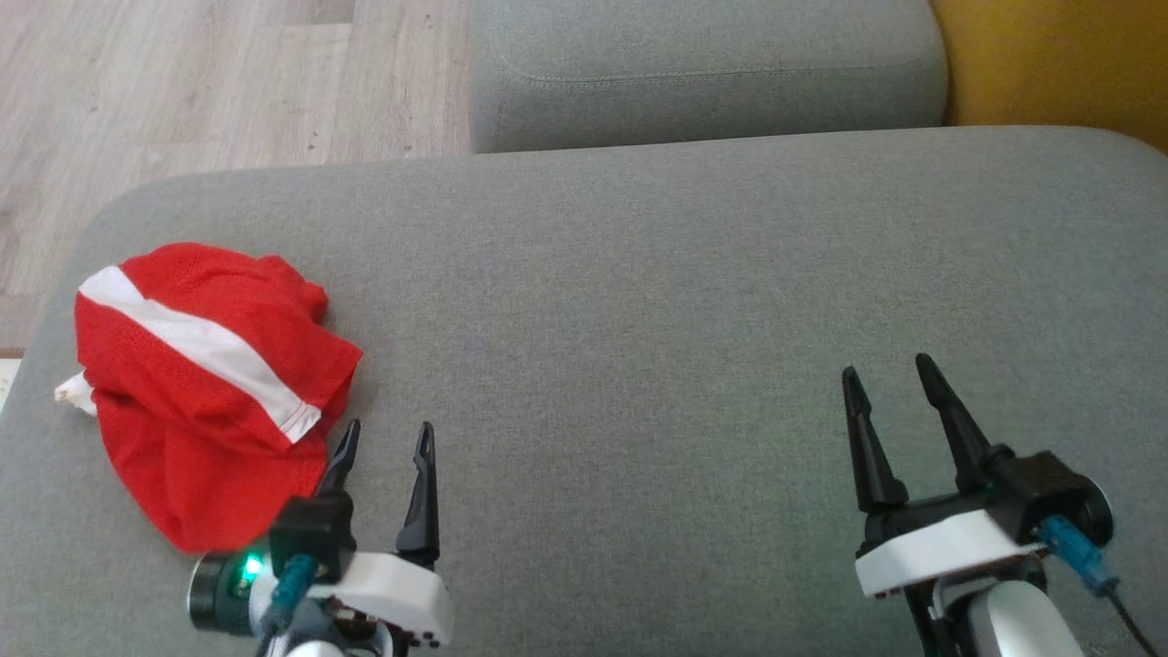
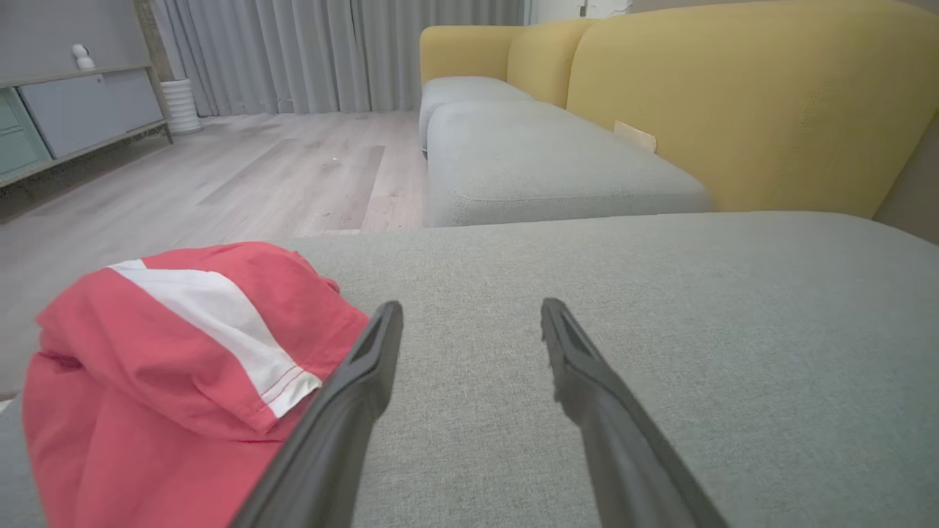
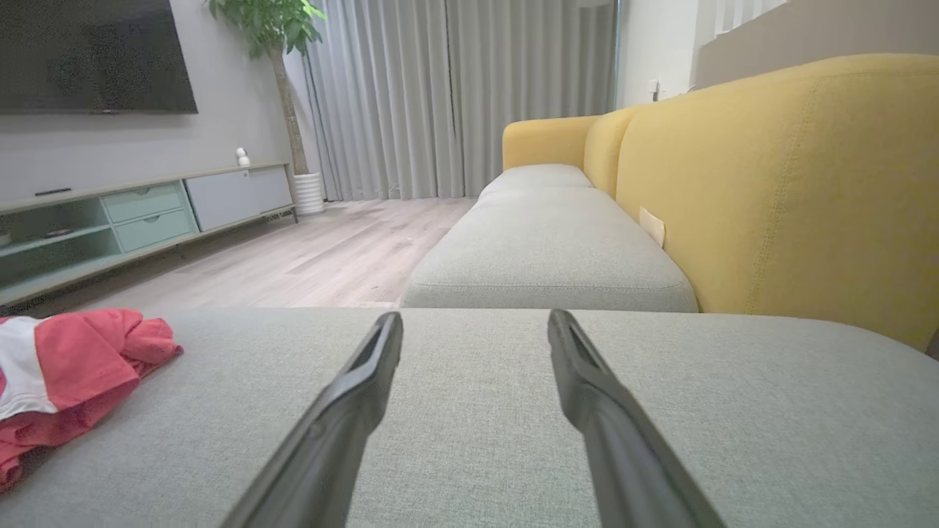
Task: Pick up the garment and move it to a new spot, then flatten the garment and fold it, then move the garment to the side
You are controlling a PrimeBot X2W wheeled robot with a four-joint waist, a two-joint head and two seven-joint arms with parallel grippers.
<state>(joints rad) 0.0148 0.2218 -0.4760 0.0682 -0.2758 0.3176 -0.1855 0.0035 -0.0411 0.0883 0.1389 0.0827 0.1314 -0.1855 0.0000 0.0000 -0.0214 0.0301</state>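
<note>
Red garment (image 1: 196, 452) crumpled, folds hidden, perhaps shorts; left hand (image 1: 390, 426), right hand (image 1: 887, 365) released.

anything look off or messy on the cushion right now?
The red garment lies crumpled in a heap near the left edge of the gray cushion, white stripe slanting, right beside the open left gripper. Nothing looks spilled or damaged.

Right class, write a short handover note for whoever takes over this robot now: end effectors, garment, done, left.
Left end effector: open, empty, by the garment's right edge.
Right end effector: open, empty, over the seat, well away from it.
Garment: crumpled at the seat's left end.
Done: nothing that shows.
Left: pick up, move, flatten, fold, set aside.
</note>
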